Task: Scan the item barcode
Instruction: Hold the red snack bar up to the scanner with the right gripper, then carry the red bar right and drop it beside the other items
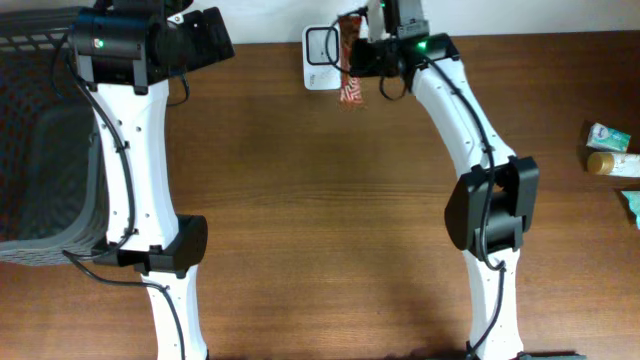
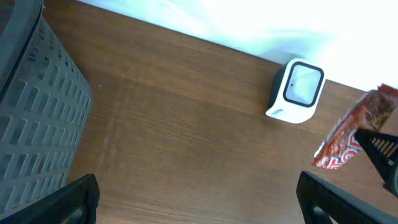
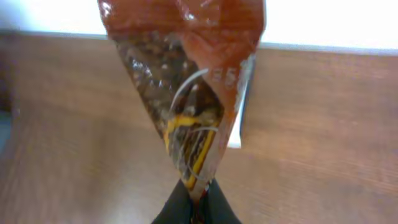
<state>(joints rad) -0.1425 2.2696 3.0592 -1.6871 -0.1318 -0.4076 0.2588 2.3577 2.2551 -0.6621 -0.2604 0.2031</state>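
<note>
Brown wooden tabletop [image 1: 320,200] fills most of the overhead view. Grey mesh basket [image 1: 40,150] at left edge; contents not discernible. White scanner [image 2: 297,92] at top centre, by the tabletop's far edge. Red-brown snack packet [image 3: 186,93] sits just beside the scanner, pinched near its middle by the right fingers [image 3: 174,208], which are pressed together on it; print blurred, unreadable. Left fingers [image 2: 68,200] spread wide, upper left of the overhead view.
</note>
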